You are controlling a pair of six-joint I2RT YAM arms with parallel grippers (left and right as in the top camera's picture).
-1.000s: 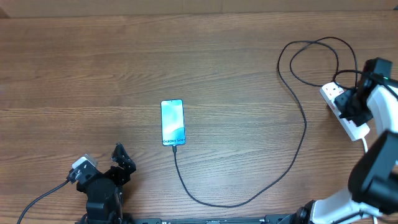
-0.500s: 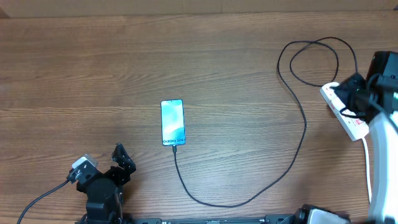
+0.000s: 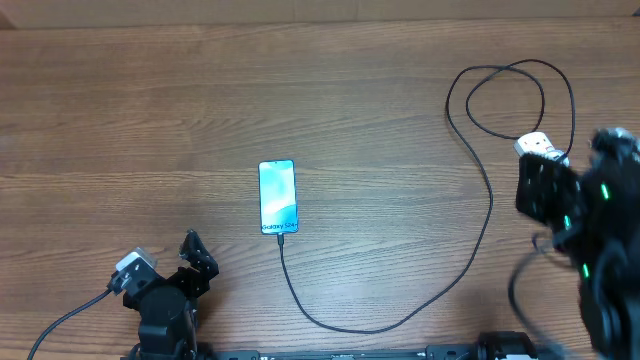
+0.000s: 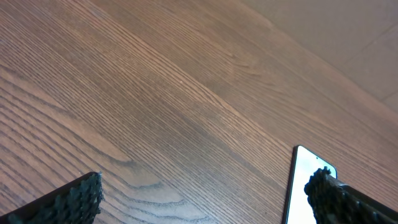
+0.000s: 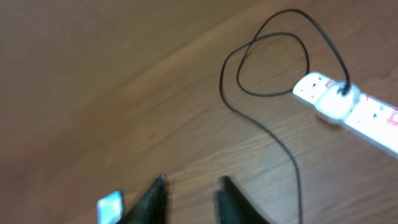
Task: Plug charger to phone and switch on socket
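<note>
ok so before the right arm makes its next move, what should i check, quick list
1. Tip of the charger in the phone: ok, the cable meets the phone's lower end in the overhead view.
2. The plug in the socket: ok, it sits in the strip.
3. Socket switch on: cannot tell, too blurred.
4. The right gripper clear of the socket: ok, fingers apart, nothing between them.
5. The left gripper out of the way: ok, open, empty, not touching the phone.
6. Cable slack: ok, loose loops lie on the table.
</note>
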